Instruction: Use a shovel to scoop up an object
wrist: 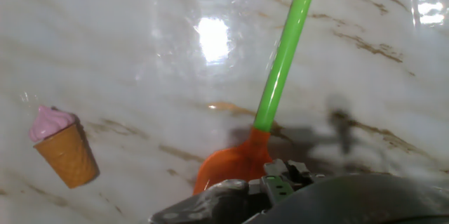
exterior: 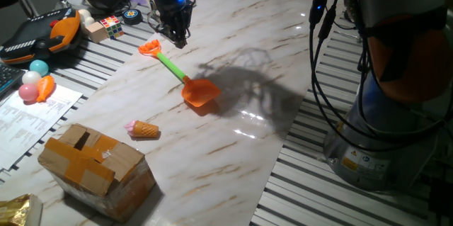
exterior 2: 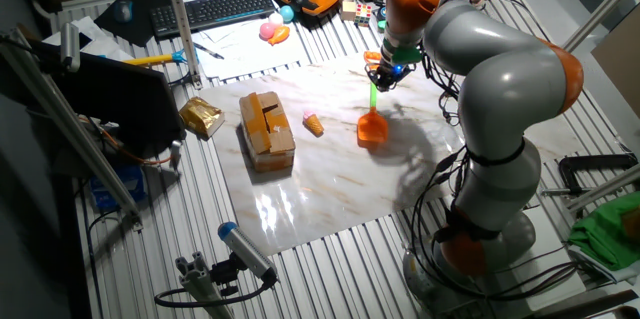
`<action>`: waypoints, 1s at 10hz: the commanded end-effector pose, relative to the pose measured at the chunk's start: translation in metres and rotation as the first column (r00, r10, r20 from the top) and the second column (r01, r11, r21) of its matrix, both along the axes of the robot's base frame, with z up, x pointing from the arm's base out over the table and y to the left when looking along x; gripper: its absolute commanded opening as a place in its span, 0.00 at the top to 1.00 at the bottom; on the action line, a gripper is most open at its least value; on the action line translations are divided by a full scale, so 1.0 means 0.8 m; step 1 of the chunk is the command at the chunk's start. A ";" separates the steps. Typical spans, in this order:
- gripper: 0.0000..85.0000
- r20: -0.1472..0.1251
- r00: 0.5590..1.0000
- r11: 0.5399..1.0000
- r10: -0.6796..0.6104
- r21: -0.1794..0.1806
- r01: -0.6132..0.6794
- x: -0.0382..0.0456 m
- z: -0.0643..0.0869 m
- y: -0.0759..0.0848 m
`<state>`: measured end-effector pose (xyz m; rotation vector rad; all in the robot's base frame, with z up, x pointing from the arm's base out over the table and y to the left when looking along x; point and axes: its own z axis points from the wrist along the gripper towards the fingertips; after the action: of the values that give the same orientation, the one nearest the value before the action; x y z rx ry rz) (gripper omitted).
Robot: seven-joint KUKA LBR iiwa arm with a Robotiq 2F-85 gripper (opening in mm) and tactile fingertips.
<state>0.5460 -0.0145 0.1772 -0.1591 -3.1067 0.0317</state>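
The shovel (exterior: 173, 69) lies flat on the marble board, with its orange loop end (exterior: 148, 47) at the far left and its orange scoop (exterior: 200, 91) toward the middle. It also shows in the other fixed view (exterior 2: 372, 109). My gripper (exterior: 177, 40) hangs well above where the shaft meets the scoop, and its dark fingers blend together. The ice-cream cone (exterior: 144, 130) lies on its side to the near left of the scoop, apart from it. The hand view shows the green shaft (wrist: 284, 55) and the cone (wrist: 63, 147) at the left.
A taped cardboard box (exterior: 95, 162) stands at the board's near left corner. A pink ball (exterior: 28, 93), a puzzle cube (exterior: 111, 26) and other clutter lie off the board at the left. The robot base (exterior: 396, 113) stands at the right. A gold packet (exterior 2: 200, 116) lies beside the box.
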 end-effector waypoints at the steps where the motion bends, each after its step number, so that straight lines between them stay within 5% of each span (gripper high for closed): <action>1: 0.99 -0.005 1.000 1.000 -0.011 0.005 0.011 0.001 -0.004 -0.001; 10: 0.99 -0.054 0.997 0.999 -0.049 0.016 0.050 0.013 -0.032 -0.011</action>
<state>0.5566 -0.0234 0.1516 -0.2308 -3.0464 0.0075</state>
